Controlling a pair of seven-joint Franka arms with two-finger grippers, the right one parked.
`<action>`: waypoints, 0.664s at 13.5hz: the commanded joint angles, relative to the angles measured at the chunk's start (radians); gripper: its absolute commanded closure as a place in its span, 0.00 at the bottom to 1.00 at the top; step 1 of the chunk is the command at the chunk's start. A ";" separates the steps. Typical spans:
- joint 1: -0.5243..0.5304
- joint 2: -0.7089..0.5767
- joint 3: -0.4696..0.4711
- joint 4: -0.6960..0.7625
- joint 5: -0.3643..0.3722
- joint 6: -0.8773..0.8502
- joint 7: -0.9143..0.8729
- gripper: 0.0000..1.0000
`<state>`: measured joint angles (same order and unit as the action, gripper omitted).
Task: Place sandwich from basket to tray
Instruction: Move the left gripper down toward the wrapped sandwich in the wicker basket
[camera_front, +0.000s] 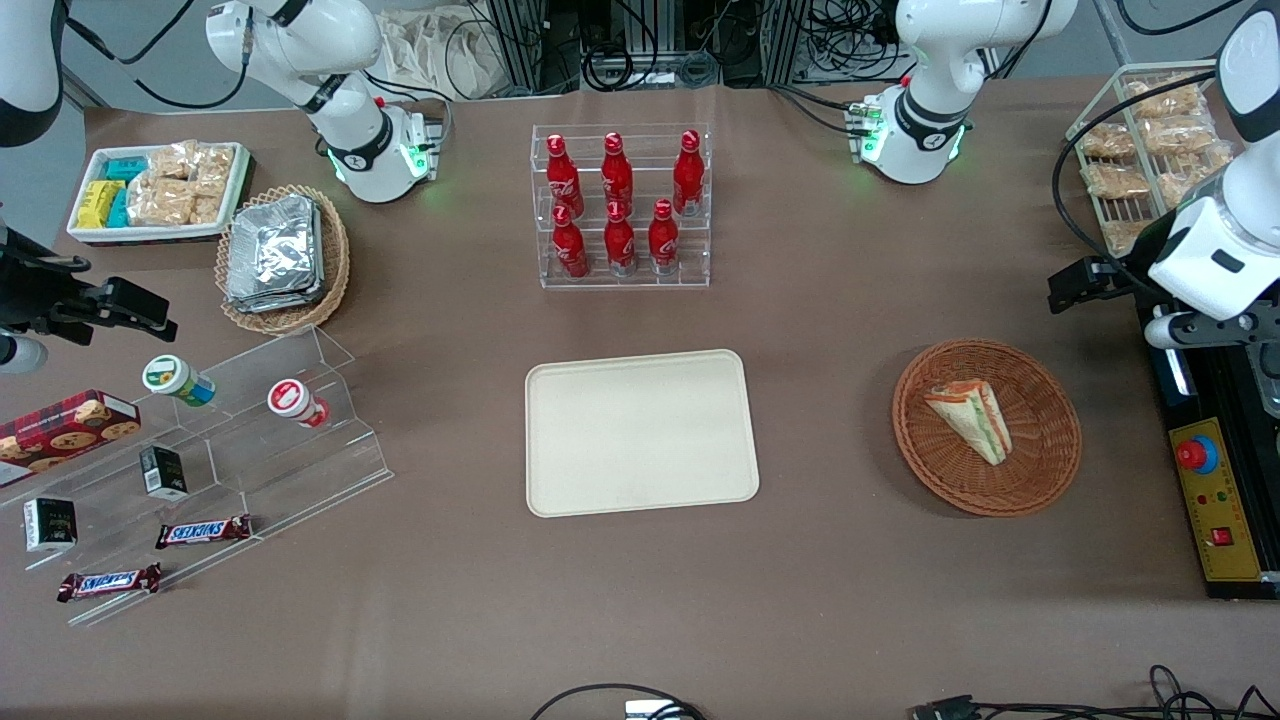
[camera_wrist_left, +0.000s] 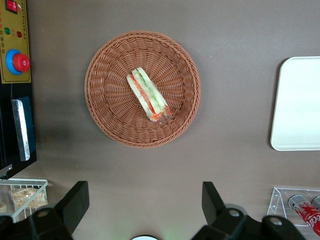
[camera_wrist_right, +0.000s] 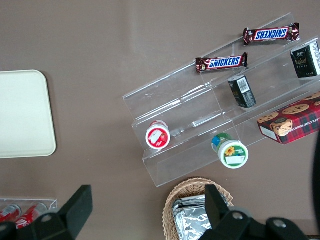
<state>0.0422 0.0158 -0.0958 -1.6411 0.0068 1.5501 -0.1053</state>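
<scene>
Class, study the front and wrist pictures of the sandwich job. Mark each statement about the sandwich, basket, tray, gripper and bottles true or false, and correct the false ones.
1. The sandwich lies in the basket. True.
2. The tray already holds a sandwich. False: nothing lies on it.
3. The gripper has its jaws open and holds nothing. True.
4. The gripper is touching the sandwich. False: it hangs above the table beside the basket, well clear of the sandwich.
5. The red bottles stand farther from the front camera than the tray. True.
6. The basket sits on the tray. False: they lie apart on the table.
</scene>
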 joint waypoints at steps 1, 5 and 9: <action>0.004 -0.007 -0.004 0.000 0.004 -0.010 0.007 0.00; 0.004 -0.007 -0.005 0.001 0.002 -0.013 0.010 0.00; 0.008 -0.004 -0.001 0.021 0.007 -0.054 0.012 0.00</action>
<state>0.0433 0.0158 -0.0949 -1.6406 0.0069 1.5312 -0.1053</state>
